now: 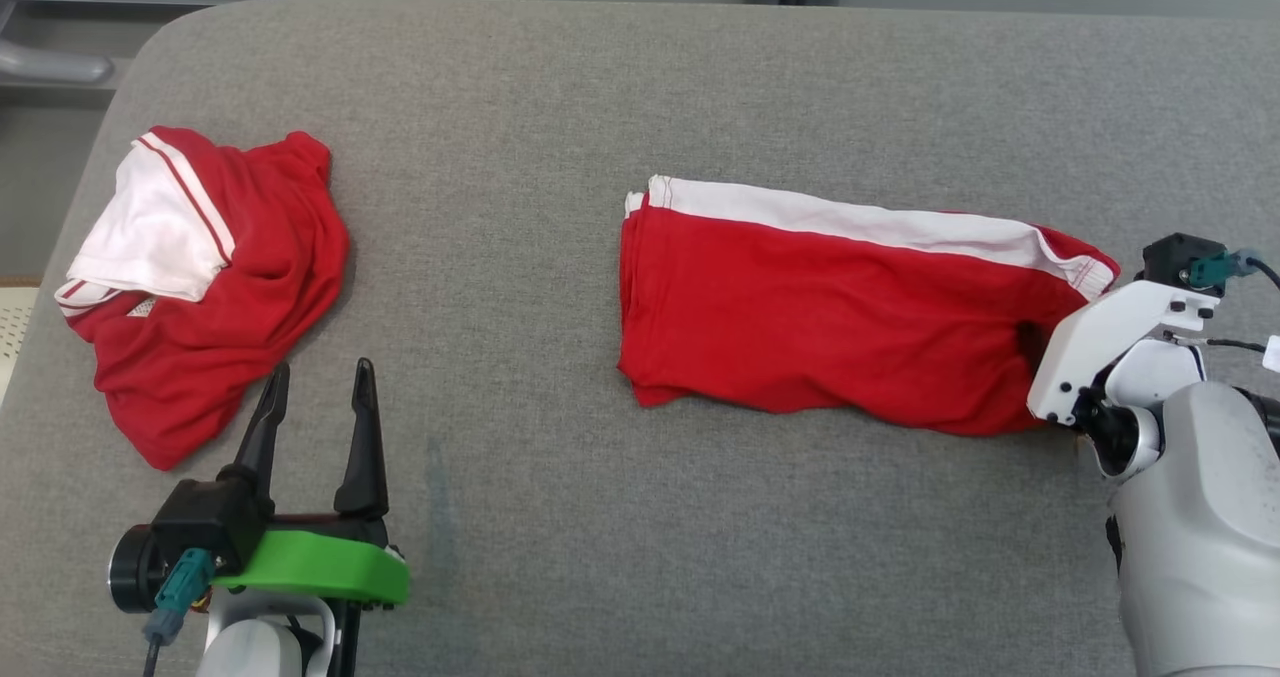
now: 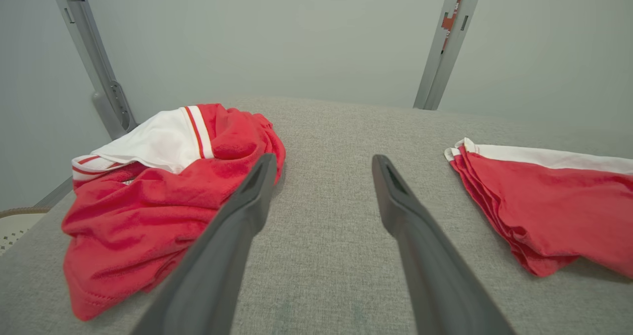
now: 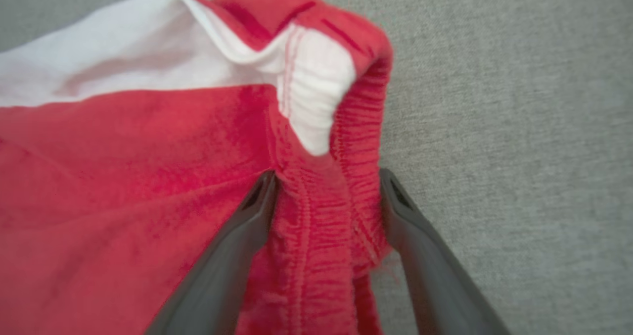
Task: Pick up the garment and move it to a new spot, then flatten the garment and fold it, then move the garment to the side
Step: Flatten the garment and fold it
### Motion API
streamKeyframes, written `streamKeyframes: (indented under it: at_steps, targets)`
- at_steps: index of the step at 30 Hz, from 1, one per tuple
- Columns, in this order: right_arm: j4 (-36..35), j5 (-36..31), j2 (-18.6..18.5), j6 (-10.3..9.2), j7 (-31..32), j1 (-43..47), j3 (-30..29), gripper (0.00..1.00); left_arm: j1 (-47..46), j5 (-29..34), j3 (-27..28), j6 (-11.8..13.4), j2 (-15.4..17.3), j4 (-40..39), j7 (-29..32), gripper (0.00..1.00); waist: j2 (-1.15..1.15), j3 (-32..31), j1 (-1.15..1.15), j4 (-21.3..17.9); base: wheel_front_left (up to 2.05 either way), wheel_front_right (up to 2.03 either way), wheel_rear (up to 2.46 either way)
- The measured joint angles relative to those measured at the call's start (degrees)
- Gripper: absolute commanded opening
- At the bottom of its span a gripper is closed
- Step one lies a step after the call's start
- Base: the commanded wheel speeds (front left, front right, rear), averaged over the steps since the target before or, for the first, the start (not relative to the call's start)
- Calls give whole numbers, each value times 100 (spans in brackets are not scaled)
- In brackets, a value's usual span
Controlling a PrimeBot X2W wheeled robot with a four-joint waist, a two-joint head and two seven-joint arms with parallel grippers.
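Near left, the left hand (image 1: 320, 365) sits spread and empty over the worktop (image 1: 560, 107), just beside a bunched cloth (image 1: 220, 297). Farther right, the right hand (image 3: 327, 174) is spread astride the gathered right end of the folded garment (image 1: 830, 327) (nothing pinched yet). It should close deep over every layer, then drag low so the fold holds.

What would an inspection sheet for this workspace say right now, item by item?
Surface: table, grey woven covering.
Job's things: garment, folded, red with a white strip, lying at right.
Clutter: bunched red-and-white cloth at left.
Grippers: left gripper open, empty, beside the bunched cloth; right gripper open, fingers straddling the garment's ribbed edge.
Cables: teal plug with cable at left wrist; another at right wrist.
Surroundings: pale wall, metal posts.
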Motion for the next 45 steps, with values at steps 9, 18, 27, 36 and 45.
streamKeyframes:
  at_steps: [9,18,27,36,45]
  targets:
    - [168,-11,-342,11,276,-339,478,0,-31,60,46,-14,-11,-103,-7,100,0,29,0,-99,0,0,0]
    - [-238,-241,-1731,5,769,-387,437,0,15,81,11,-15,-18,-104,-7,100,0,-222,0,-132,0,0,0]
    - [-815,65,-1470,4,1319,-467,967,0,127,75,-62,-16,-22,-59,-8,100,0,-474,0,-135,0,0,0]
    - [-1018,369,-694,4,1468,-307,1875,0,141,35,-100,-18,-24,-65,-8,100,0,-501,0,36,0,0,0]
    - [-436,185,-281,4,823,-541,1892,100,125,-4,-155,-18,-26,-52,-8,100,0,-408,0,297,0,0,0]
